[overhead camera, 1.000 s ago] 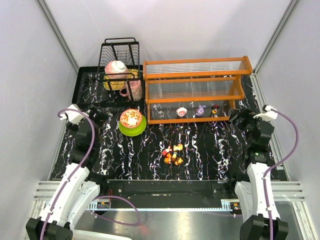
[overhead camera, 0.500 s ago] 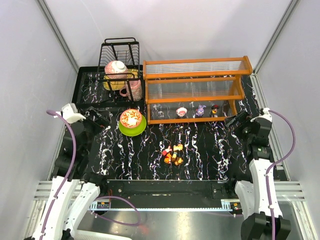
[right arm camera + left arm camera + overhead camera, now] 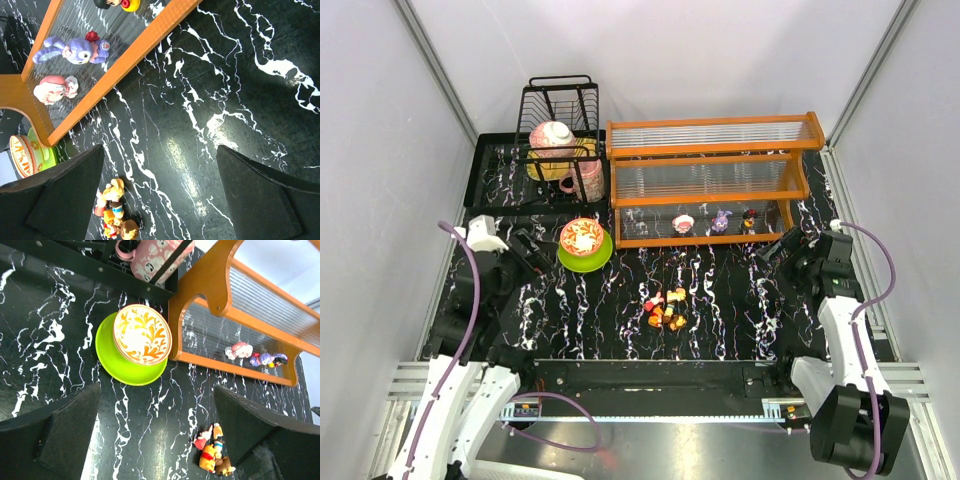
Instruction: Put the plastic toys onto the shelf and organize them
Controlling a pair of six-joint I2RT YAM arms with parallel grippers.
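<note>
My left fingers (image 3: 60, 435) are spread wide apart with nothing between them. They hang over the black marbled tabletop (image 3: 720, 300), near a patterned bowl (image 3: 581, 236) that sits on a green plate (image 3: 592, 263). My right fingers (image 3: 260, 200) are spread just as wide and are also empty. They hover above the tabletop near the right end of the shelf's bottom rail.

The shelf (image 3: 700, 241) is an orange-framed rack with clear ribbed tiers, standing at the back of the tabletop. Three toys already stand in a row on its lowest tier: a pink-and-white toy (image 3: 683, 223) on the left, a purple toy (image 3: 720, 219) in the middle, and a dark-headed toy (image 3: 749, 217) with red and yellow on it on the right.

The other toys (image 3: 666, 308) lie in a small tight heap on the tabletop, mostly orange, red and yellow. The heap is in front of the shelf but apart from it, between my two arms, and neither set of fingers touches it.

Just beside the shelf's left end and behind the bowl stands a black wire dish rack (image 3: 560, 105) with a pink mug (image 3: 584, 181) in it.
</note>
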